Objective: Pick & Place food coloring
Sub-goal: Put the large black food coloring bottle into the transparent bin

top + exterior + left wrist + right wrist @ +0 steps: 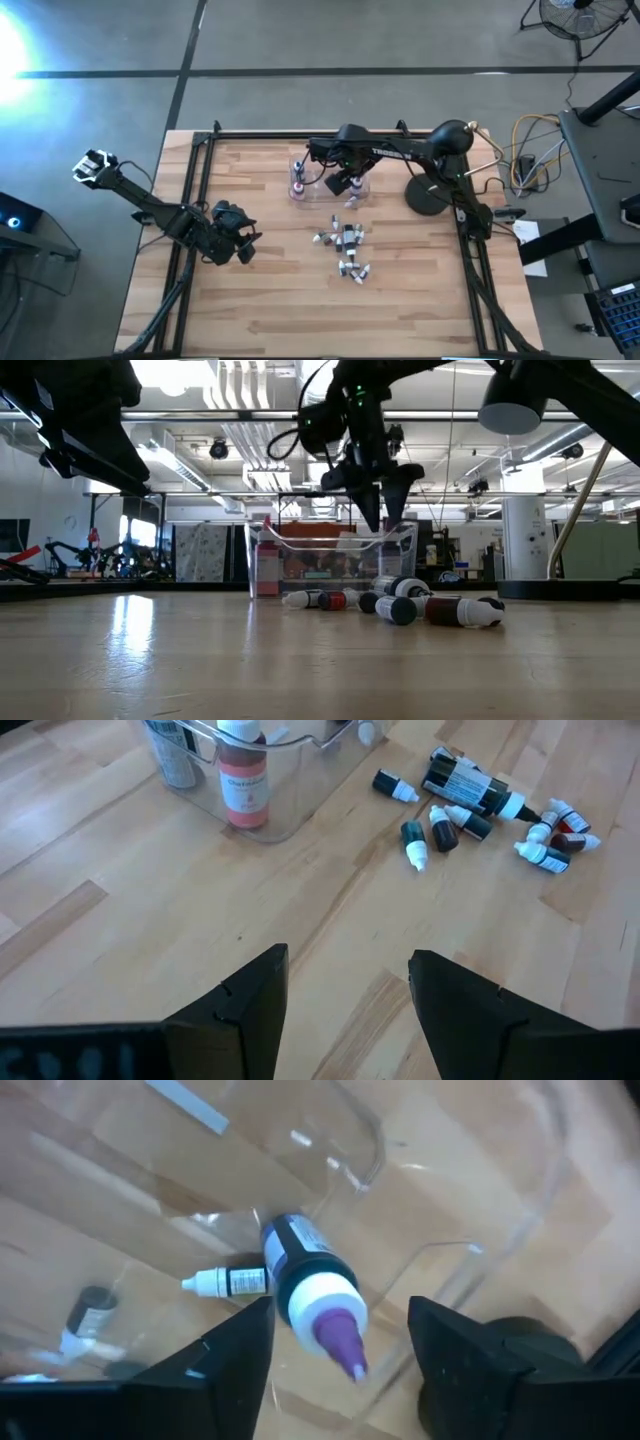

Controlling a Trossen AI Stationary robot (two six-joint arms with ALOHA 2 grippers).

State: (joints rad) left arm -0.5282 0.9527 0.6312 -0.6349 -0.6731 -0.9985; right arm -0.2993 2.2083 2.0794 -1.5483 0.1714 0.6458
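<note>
Pale wooden planks make up the desk [280,300], framed by black rails, with a workshop room visible beyond it. Toward the far edge stands a clear plastic box [325,182] — inside it, at one end, an upright bottle with a pink body and white cap [243,780], next to a dark bottle [170,750]. Also in the box are a small white-capped dropper bottle lying flat [225,1282] and a larger dark bottle with a white collar and purple tip [312,1295].

The right tool [380,495] hangs over the box with its fingers spread apart; the purple-tipped bottle shows between them, and whether they touch it cannot be told.

The rest of the food coloring [345,250] lies on bare wood just in front of the box — a loose scatter of tiny bottles on their sides, dark or reddish bodies with white caps, around one larger dark bottle with a white label [470,786].

The left tool [345,1010] waits near the desk's left edge, fingers wide and empty.
</note>
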